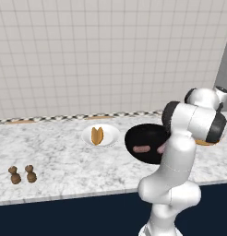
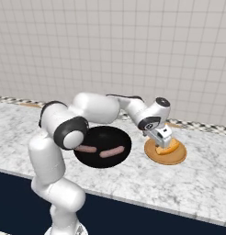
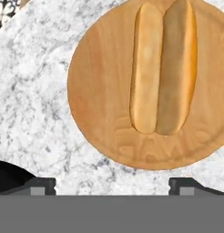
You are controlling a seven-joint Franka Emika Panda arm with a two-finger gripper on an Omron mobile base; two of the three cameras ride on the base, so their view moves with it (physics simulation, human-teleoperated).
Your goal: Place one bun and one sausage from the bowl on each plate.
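Marble counter (image 1: 64, 156) spreads across my left base view, tiled wall behind it. A white plate (image 1: 110, 131) sits near the middle with one bun (image 1: 97, 135) lying on it. Just to its right is the black bowl (image 1: 136, 138), partly hidden by my own arm, with one sausage (image 1: 142, 149) plainly in it and the end of a second one (image 1: 160, 149) peeking out beside my arm. Two dark brown shakers (image 1: 22, 174) stand close together far to the left, near the counter's front edge, well apart from the dishes.

From my right base view, the bowl (image 2: 110, 135) holds two sausages lying roughly end to end: one on the left (image 2: 86, 149), one on the right (image 2: 112, 151). Just right of the bowl lies the orange-tan plate (image 2: 177, 156), and my gripper (image 2: 164, 142) hangs directly over it, above a second bun (image 2: 163, 149) that rests on the plate.

Looking down through my hand view, the wooden-looking plate (image 3: 100, 100) carries that bun (image 3: 164, 68), split lengthwise, lying flat. My fingertips (image 3: 41, 185) stand wide apart at the bottom edge with nothing between them, so my jaws are spread and empty. A sliver of the bowl (image 3: 7, 175) shows at the lower left.
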